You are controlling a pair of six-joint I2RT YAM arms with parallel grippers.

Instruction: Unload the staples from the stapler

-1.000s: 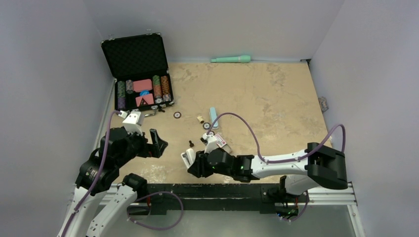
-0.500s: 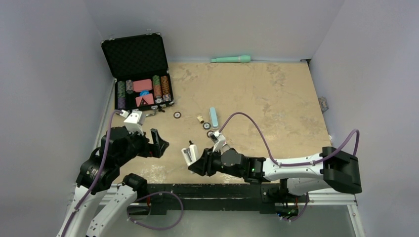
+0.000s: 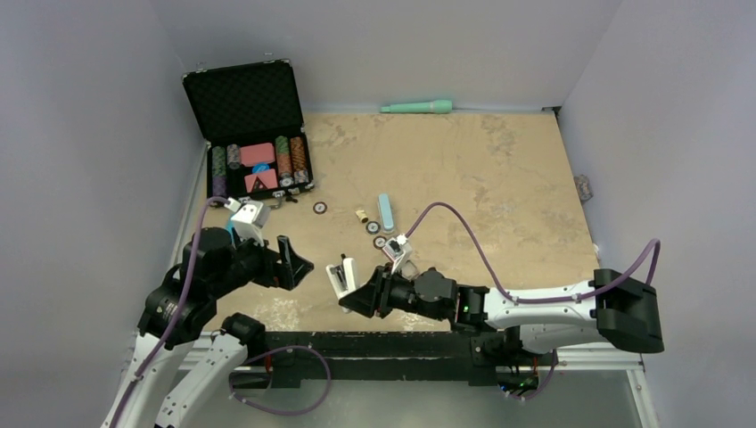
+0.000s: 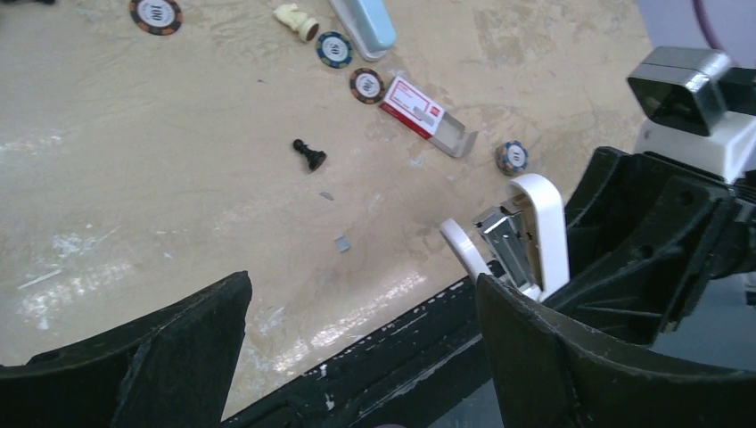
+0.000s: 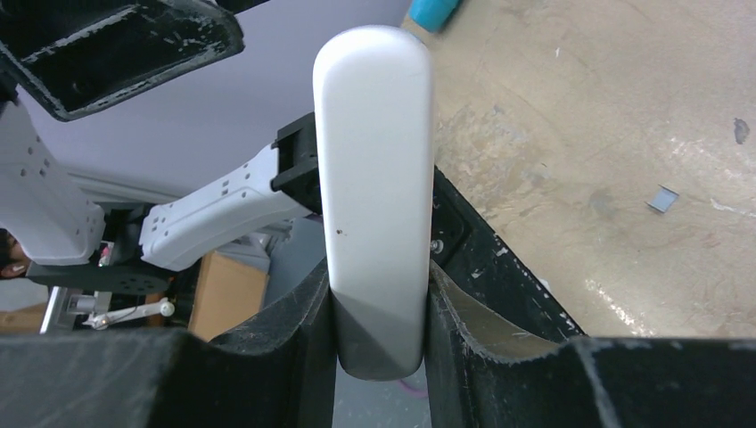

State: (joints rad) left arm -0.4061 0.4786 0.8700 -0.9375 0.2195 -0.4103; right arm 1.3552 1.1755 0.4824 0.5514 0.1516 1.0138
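The white stapler (image 3: 341,276) hangs above the table's front edge, hinged open, with my right gripper (image 3: 364,295) shut on its body. In the right wrist view the stapler (image 5: 374,178) stands upright, pinched between both fingers of the right gripper (image 5: 379,299). From the left wrist view its metal magazine (image 4: 502,242) faces me between the two white halves; I cannot tell whether staples lie in it. A small loose staple piece (image 4: 342,242) lies on the table. My left gripper (image 3: 292,260) is open and empty, just left of the stapler.
An open red-and-white staple box (image 4: 414,100) lies on the table with poker chips (image 4: 366,85), a black pawn (image 4: 309,155) and a pale blue bar (image 3: 386,212). An open black chip case (image 3: 254,134) stands back left. A green tool (image 3: 417,107) lies at the back wall.
My right arm has swung its elbow out to the right and turned the stapler, keeping hold of it. The left gripper has edged right, closer to the stapler.
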